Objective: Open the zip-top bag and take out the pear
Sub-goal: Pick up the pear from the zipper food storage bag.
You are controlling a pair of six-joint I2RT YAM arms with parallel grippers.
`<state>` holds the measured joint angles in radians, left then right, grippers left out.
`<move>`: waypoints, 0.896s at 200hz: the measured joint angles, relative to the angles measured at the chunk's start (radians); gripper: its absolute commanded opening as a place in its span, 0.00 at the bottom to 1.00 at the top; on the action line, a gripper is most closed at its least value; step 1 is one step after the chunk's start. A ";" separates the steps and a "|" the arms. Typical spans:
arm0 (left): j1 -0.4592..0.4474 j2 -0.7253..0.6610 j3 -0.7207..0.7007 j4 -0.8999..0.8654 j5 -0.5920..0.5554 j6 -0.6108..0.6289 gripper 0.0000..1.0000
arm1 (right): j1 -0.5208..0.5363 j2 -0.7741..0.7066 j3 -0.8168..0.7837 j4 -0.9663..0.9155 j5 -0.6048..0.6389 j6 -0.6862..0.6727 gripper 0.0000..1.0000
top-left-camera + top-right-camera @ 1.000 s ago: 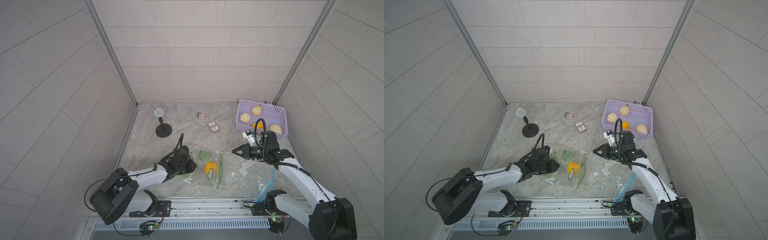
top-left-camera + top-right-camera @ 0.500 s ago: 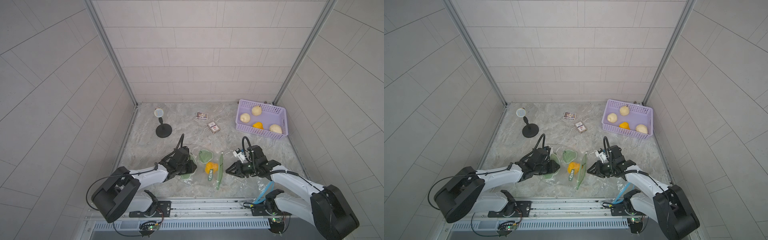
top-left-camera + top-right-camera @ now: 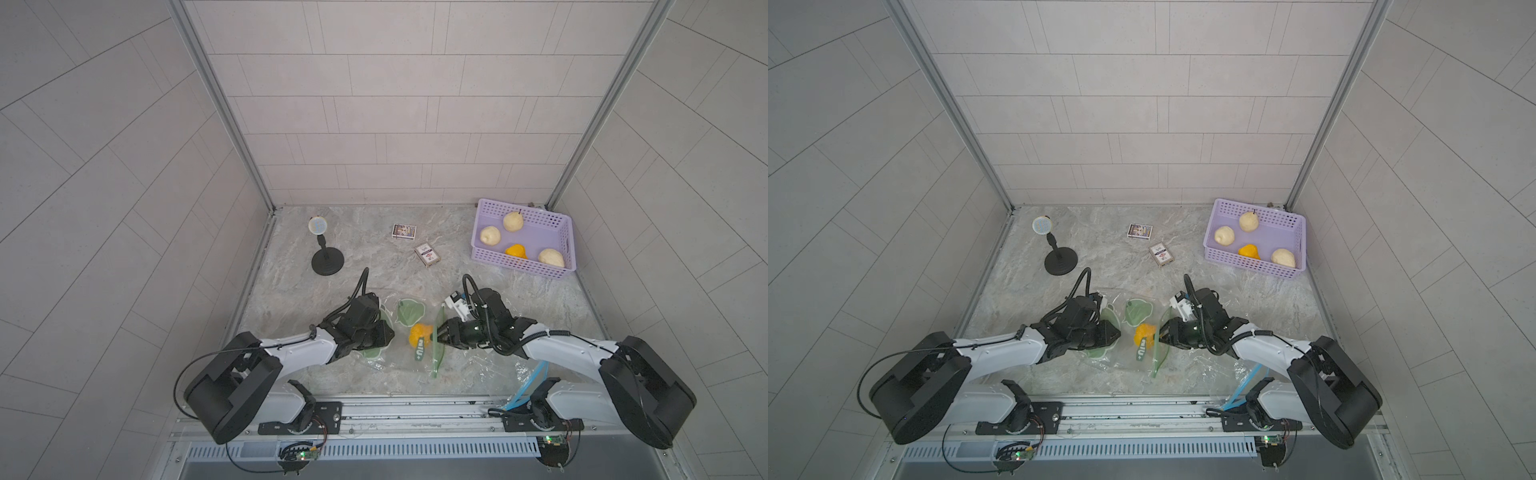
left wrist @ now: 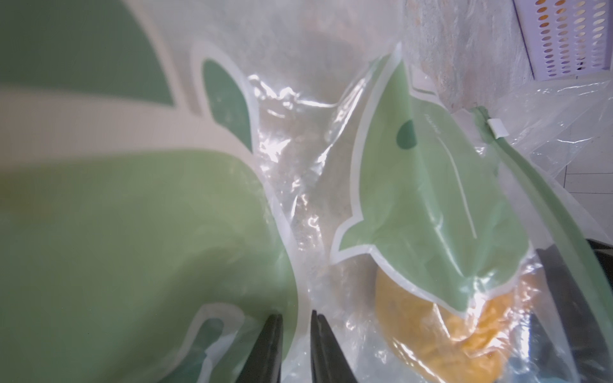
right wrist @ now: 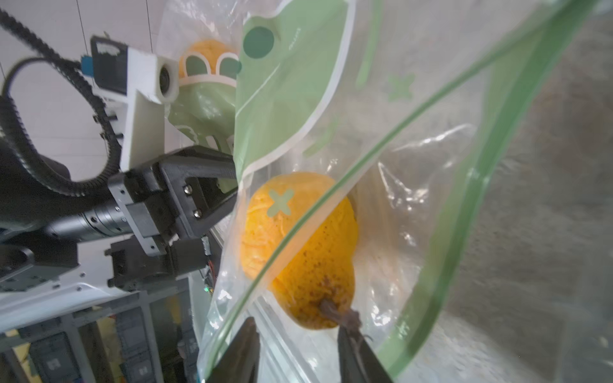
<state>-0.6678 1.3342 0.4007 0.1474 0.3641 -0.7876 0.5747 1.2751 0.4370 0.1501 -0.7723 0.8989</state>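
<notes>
Marble tabletop (image 3: 374, 257) underneath, your right gripper (image 5: 296, 323) gapes empty, pear (image 5: 298, 248) dead ahead inside the zip-top bag (image 5: 431, 165), stem-end nearest.

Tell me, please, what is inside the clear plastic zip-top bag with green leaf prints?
One orange-yellow pear with a brown stem. Green leaf prints on the clear bag cover part of it, so anything behind them cannot be seen.

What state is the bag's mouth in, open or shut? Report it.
Open. In the right wrist view the bag shows its two green zip strips apart, the pear inside.
</notes>
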 measured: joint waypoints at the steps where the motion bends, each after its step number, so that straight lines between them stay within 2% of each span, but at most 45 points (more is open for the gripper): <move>1: 0.000 0.000 0.000 0.000 0.000 0.000 0.21 | 0.001 0.002 0.001 0.002 0.003 0.005 0.59; 67: -0.010 0.087 0.038 0.043 0.028 0.004 0.21 | 0.019 0.208 0.072 0.101 0.011 0.016 0.76; 101: -0.036 0.170 0.098 0.067 0.045 0.019 0.19 | 0.036 0.330 0.152 0.174 0.012 0.019 0.78; 119: -0.049 0.199 0.114 0.092 0.049 0.020 0.19 | 0.037 0.368 0.167 0.202 0.004 0.025 0.71; 149: -0.046 0.205 0.111 0.112 0.048 0.019 0.19 | 0.035 0.362 0.164 0.200 0.005 0.028 0.49; 179: -0.021 0.204 0.106 0.112 0.071 0.026 0.19 | 0.034 0.269 0.147 0.093 0.014 0.007 0.47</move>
<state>-0.6888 1.5379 0.5064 0.2596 0.4351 -0.7620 0.6086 1.5440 0.5842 0.2432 -0.7586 0.9058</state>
